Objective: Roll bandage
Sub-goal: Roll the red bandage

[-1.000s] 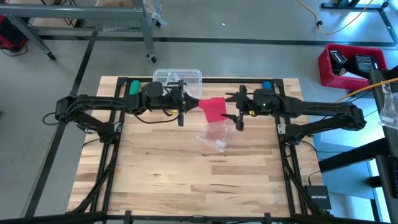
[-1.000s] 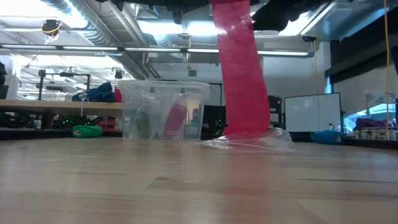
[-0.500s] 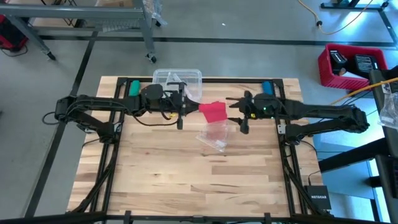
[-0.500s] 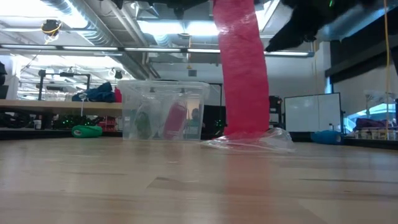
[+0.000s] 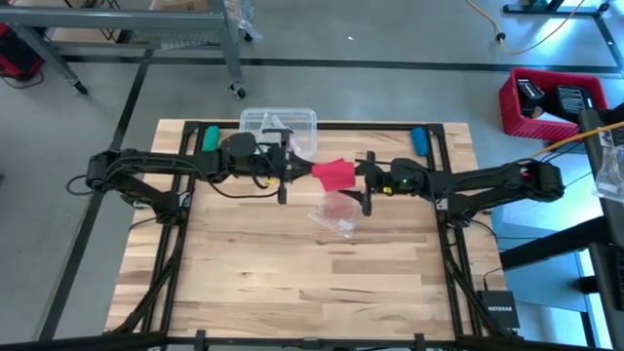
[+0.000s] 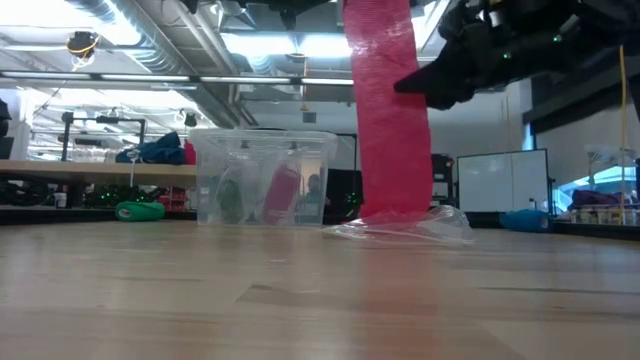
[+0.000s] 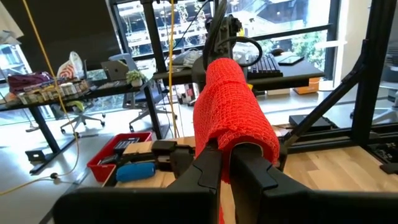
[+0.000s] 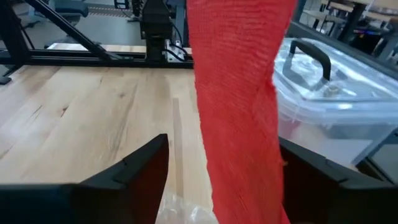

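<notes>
I have the left gripper (image 7: 227,171) clamped on the top of the bandage (image 6: 390,120), which hangs down to the plastic wrapper (image 6: 400,228) on the table (image 5: 292,283). My right gripper (image 5: 365,185) is spread wide around the strip.

Robotics lab: exposed ceiling ducts (image 6: 150,40), desks w/ monitors (image 7: 286,59), whiteboard (image 6: 500,180).

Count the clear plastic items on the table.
2: a lidded clear plastic box at the far edge, and a crumpled clear wrapper near the middle, under the hanging bandage. Others may be hidden.
</notes>
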Tool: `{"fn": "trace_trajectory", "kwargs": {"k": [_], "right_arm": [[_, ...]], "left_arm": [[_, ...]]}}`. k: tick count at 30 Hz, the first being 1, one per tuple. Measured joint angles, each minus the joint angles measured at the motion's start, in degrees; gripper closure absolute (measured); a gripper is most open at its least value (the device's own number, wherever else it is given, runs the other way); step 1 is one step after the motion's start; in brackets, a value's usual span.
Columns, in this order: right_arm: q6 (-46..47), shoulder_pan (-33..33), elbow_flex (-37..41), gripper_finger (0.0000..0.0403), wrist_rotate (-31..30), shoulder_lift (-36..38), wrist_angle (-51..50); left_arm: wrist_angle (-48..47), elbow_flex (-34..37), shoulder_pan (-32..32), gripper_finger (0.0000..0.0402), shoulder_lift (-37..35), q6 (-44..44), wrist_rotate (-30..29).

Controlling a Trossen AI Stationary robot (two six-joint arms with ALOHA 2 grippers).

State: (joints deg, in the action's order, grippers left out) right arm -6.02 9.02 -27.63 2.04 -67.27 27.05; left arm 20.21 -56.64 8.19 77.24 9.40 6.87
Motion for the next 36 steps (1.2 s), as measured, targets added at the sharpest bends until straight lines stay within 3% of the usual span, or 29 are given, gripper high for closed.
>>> {"fn": "trace_trajectory", "kwargs": {"k": [6,17,26,36], "right_arm": [[-1.71,0.0,-0.2,0.019,0.21,-0.52,0.1],[-4.31,-0.01,-0.18,0.0389,-1.0,-0.46,-1.68],[-3.41,-5.43,-0.18,0.0398,-2.08,1.3,-1.56],[-0.71,-14.51,-0.2,0.0396,-3.89,5.99,-2.37]], "left_arm": [[0.02,-0.02,0.0,0.0389,-0.01,-0.34,0.0],[2.04,-0.02,-0.02,0.0389,-0.15,1.59,-2.44],[6.21,-0.02,0.07,0.0389,-1.26,7.28,-10.01],[6.47,-0.02,0.07,0.0389,-1.26,18.33,-24.14]]}}
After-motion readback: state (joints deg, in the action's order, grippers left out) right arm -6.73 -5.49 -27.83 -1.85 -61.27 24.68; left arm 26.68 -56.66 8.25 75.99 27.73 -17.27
